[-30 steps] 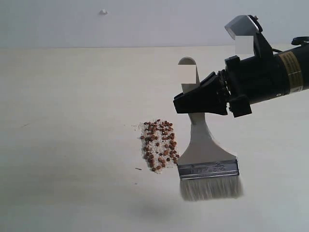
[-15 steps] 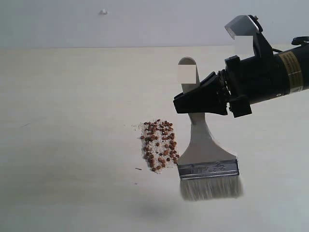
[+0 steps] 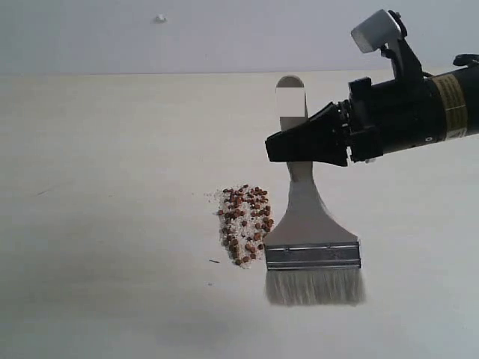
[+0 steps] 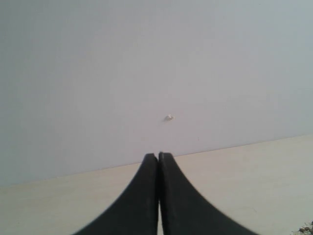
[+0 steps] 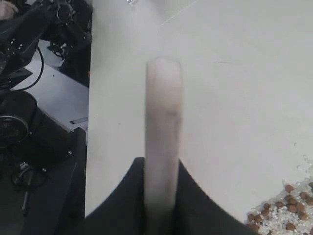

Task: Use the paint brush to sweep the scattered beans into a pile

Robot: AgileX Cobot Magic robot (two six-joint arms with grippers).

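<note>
Exterior view: the right hand (image 3: 278, 148) is clamped on the handle of the paint brush (image 3: 310, 224), whose bristles point away from the hand, down at the pale surface (image 3: 112, 187). The beans (image 3: 245, 224) lie heaped just beside the ferrule, beyond the hand's fingertips. Left wrist view: the left hand (image 4: 158, 160) is clenched on nothing. Right wrist view: the handle (image 5: 164, 112) runs out between the hand's fingers, with beans (image 5: 279, 215) near.

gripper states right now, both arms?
Left gripper: closed, jaws pressed together, nothing between them.
Right gripper: closed on the handle of the paint brush.
</note>
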